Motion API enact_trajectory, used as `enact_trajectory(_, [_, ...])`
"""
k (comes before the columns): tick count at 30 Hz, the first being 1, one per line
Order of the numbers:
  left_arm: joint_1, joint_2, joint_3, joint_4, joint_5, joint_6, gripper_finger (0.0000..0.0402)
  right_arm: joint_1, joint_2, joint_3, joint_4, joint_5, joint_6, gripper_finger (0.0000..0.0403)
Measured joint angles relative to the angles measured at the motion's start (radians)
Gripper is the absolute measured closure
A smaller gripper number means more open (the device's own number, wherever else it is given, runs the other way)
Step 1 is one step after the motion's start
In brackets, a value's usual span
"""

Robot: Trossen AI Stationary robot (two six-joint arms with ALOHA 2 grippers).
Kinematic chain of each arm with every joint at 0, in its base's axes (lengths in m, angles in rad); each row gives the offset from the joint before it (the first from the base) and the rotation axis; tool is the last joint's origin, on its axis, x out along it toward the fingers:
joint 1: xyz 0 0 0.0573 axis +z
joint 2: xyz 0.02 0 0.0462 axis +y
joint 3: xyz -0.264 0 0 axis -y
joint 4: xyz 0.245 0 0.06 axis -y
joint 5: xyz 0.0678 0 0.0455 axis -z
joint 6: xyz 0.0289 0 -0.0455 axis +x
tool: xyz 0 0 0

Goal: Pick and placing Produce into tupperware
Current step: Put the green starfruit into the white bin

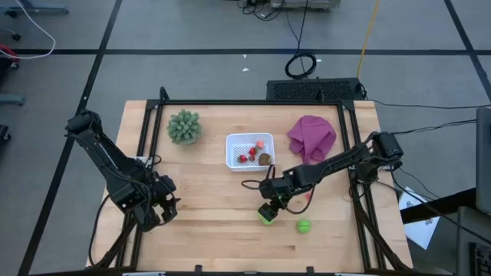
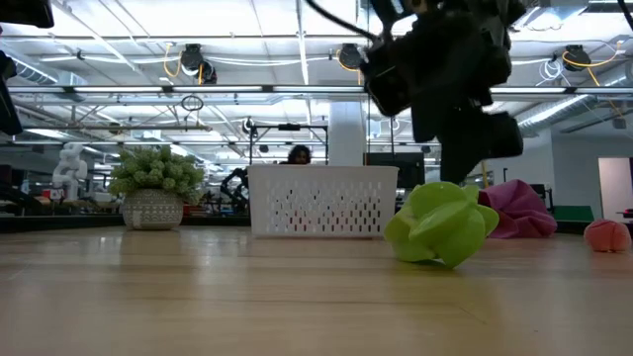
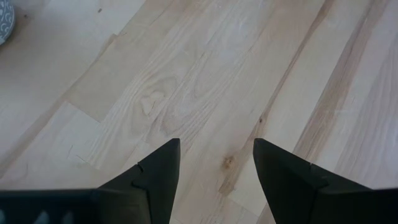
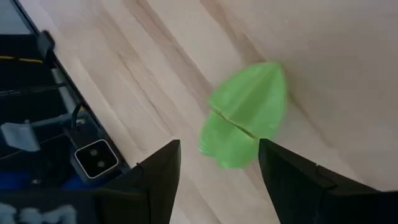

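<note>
Green piece lies on the desk, seen between the spread fingers of the right gripper; no contact is visible, so it is not held. In the low view it rests tilted on the wood with the gripper just above. That placement reads as a pre-grasp: jaws straddling it, ready to drop and close.

Second green piece sits just beside, nearer the desk's front edge. A pink bit lies apart on the desk.

Tub is placed mid-desk, within easy reach of the right arm; red bits and a brown oval are already inside. Judged roughly halfway done.

Cloth and plant are kept behind, clear of the carry path.

Left gripper is parked over bare wood at the left front, fingers apart, nothing between them; likely kept out of the way.
</note>
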Motion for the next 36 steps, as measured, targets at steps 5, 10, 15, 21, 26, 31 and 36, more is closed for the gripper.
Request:
enact_trajectory(5, [0.0,0.001,0.0,0.002,0.0,0.014,0.0195,0.001,0.072,0.0,0.022,-0.074,0.021,0.0203])
enact_trajectory(10, [0.0,0.001,0.0,0.002,0.0,0.019,0.0195,0.001,0.108,0.0,0.074,-0.085,0.022,0.0205])
enact_trajectory(15, [0.0,0.001,0.0,0.002,0.0,0.026,0.0195,0.001,0.127,0.0,0.089,-0.097,0.029,0.0206])
enact_trajectory(21, [0.0,0.001,0.0,0.002,0.0,0.026,0.0195,0.001,0.14,0.002,0.089,-0.096,0.038,0.0206])
enact_trajectory(26, [0.0,0.001,0.0,0.002,0.0,0.026,0.0195,-0.001,0.14,0.002,0.088,-0.081,0.02,0.0207])
enact_trajectory(31, [0.0,0.0,0.0,0.002,0.0,0.026,0.0195,-0.002,0.139,0.002,0.088,-0.074,0.011,0.0226])
enact_trajectory(36, [0.0,0.0,0.0,0.002,0.0,0.026,0.0195,-0.004,0.139,0.002,0.089,-0.071,-0.004,0.0252])
